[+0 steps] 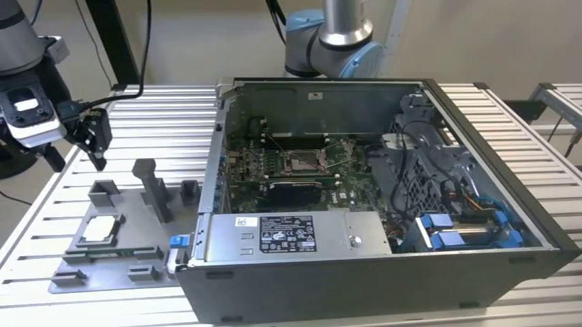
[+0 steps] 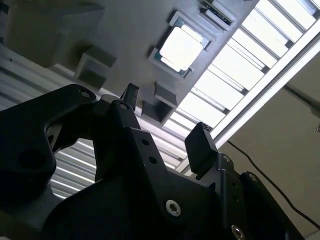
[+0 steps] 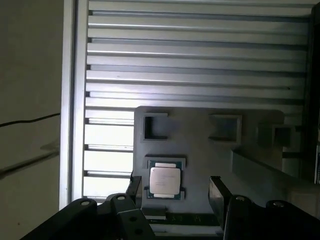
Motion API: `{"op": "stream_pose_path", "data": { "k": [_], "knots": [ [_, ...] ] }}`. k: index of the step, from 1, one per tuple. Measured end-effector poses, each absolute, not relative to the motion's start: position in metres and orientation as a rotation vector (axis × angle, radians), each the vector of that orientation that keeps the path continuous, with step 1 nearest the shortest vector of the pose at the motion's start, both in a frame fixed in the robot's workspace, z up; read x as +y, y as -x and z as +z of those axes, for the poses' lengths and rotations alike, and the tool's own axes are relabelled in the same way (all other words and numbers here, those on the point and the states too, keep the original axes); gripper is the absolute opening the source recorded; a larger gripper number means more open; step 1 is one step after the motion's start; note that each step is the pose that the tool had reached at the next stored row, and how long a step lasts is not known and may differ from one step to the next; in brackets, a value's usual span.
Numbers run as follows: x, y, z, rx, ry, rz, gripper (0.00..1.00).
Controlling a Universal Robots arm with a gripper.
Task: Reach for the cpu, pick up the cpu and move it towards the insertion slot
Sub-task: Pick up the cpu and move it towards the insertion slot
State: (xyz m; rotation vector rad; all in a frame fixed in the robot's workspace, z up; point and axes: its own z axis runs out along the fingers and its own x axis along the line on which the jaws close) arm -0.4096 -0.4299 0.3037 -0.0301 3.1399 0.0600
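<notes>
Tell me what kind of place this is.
Probably a robotics lab bench set up for computer assembly: a robot arm stands behind an open computer case on a slatted aluminium table, and a cpu sits in a grey fixture plate beside it.

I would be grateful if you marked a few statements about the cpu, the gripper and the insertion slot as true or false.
1. The cpu lies in a pocket of the grey fixture. True.
2. The gripper is shut on the cpu. False: it is open and empty, and does not touch the cpu.
3. The insertion slot sits inside the open computer case. True.
4. The cpu already rests in the insertion slot. False: it is on the fixture outside the case, at the exterior view's left.
</notes>
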Motion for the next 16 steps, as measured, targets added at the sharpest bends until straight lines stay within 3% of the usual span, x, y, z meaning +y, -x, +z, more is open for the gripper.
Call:
{"op": "stream_pose_path", "data": {
  "k": [16],
  "knots": [
    [-0.431,0.41,0.29,3.14,0.03,0.061,1.0]
  ]
}}
